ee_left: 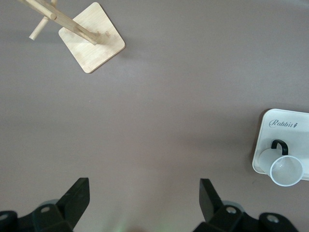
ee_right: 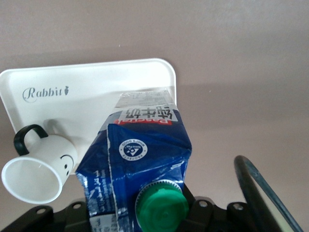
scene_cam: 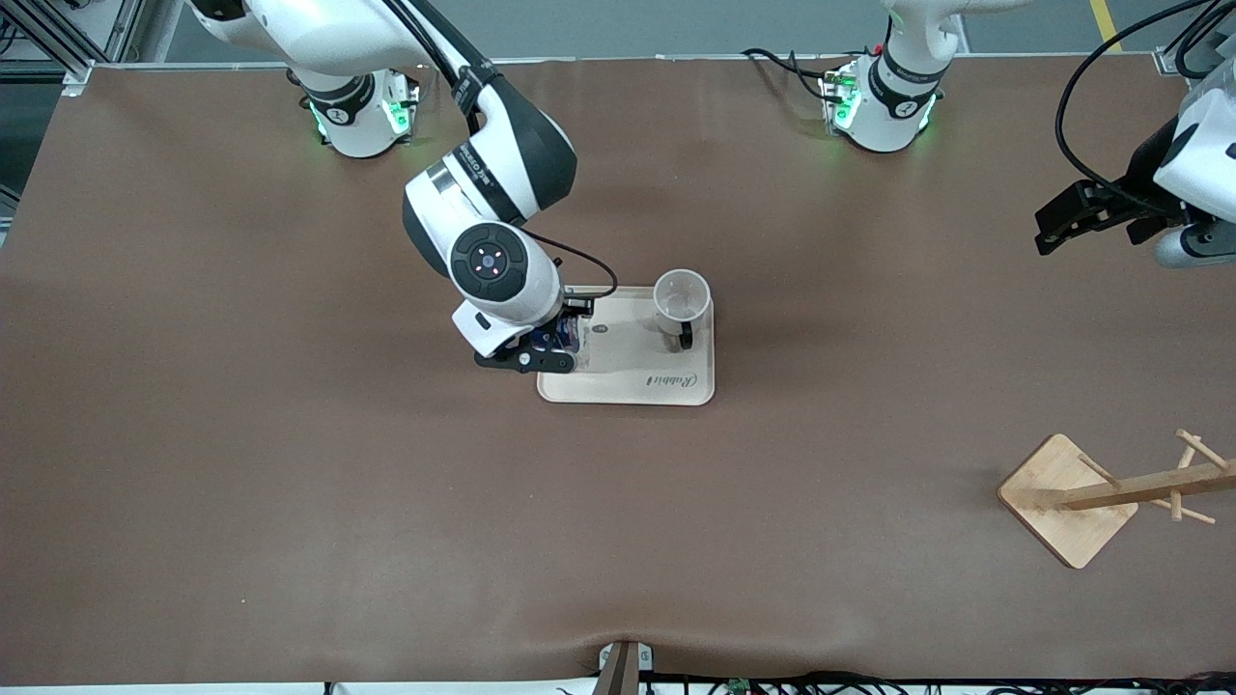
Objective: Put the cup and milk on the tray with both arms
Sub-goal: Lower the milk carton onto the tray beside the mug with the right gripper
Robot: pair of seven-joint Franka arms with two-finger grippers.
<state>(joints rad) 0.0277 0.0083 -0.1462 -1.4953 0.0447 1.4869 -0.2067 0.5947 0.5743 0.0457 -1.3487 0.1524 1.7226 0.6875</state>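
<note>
A wooden rack stands near the table's front edge, at the left arm's end. Mid-table lies the tray. The right gripper clasps the milk over the tray's edge toward the right arm's end. The cup stands upright in the tray's corner farthest from the camera. The left gripper waits with fingers wide apart over the table's left-arm edge.

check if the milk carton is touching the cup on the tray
Apart. The right wrist view shows bare tray between the milk carton, held in the right gripper, and the cup.
</note>
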